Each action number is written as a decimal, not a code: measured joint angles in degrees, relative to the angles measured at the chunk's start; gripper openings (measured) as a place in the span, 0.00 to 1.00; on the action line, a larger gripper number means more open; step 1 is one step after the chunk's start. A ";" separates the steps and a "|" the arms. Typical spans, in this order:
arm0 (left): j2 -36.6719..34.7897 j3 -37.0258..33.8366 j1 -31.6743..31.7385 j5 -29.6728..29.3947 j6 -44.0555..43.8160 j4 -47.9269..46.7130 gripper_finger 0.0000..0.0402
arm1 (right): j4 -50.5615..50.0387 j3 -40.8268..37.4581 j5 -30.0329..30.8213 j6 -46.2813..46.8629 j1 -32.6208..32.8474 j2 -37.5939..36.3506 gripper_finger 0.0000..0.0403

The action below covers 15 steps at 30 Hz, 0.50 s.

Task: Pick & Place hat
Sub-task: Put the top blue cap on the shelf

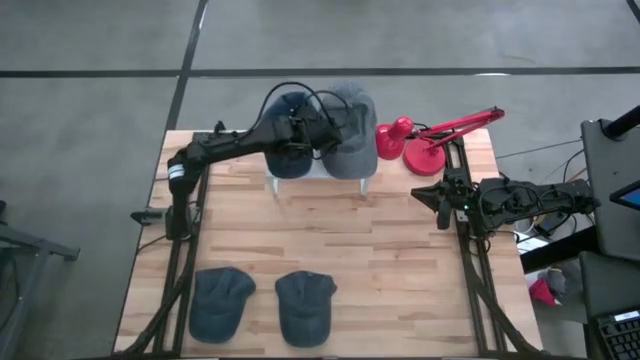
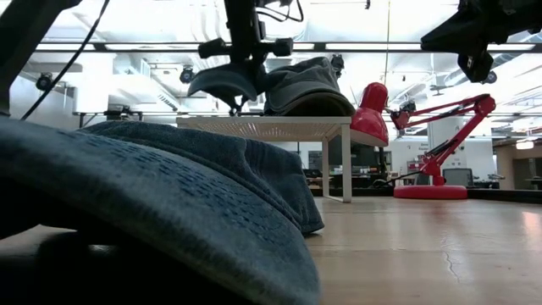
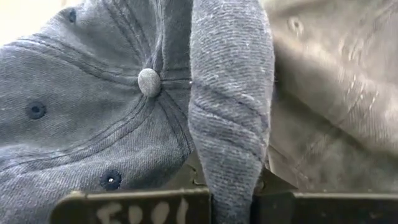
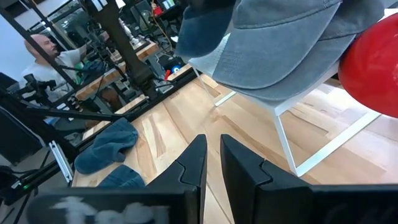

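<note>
My left gripper [image 2: 246, 52] is shut on a dark blue hat [image 1: 289, 135], which hangs at the far middle of the table over the left part of a small white stand [image 2: 279, 127]. Beside it, a grey hat [image 1: 350, 128] rests crown-up on the stand. Two more blue hats [image 1: 222, 300] [image 1: 305, 305] lie flat near the table's near edge. At the right edge, my right gripper [image 4: 212, 163] waits with its fingers nearly together and nothing between them. My left gripper pinches a raised band of the dark blue hat's cloth [image 3: 229, 155] between its two fingers, right beside the crown's top button [image 3: 149, 81]. Whether this band is brim or fold, I cannot tell. The fingers slant down from the table's left. The hat hangs below them [image 2: 224, 85], just above the stand's top.
A red desk lamp [image 1: 425, 140] stands at the far right, its shade close to the grey hat. One near hat [image 2: 169, 195] fills the low view's foreground. Bare wood lies in the middle of the table [image 1: 330, 240].
</note>
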 joint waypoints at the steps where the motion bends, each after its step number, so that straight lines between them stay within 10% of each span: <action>1: 0.00 -0.34 0.07 0.61 0.04 0.31 0.03 | -0.01 0.00 0.00 0.02 0.00 0.00 0.11; 15: 0.00 -4.24 0.08 4.37 4.04 8.80 0.03 | 0.03 0.00 0.00 0.63 -0.02 -0.07 0.11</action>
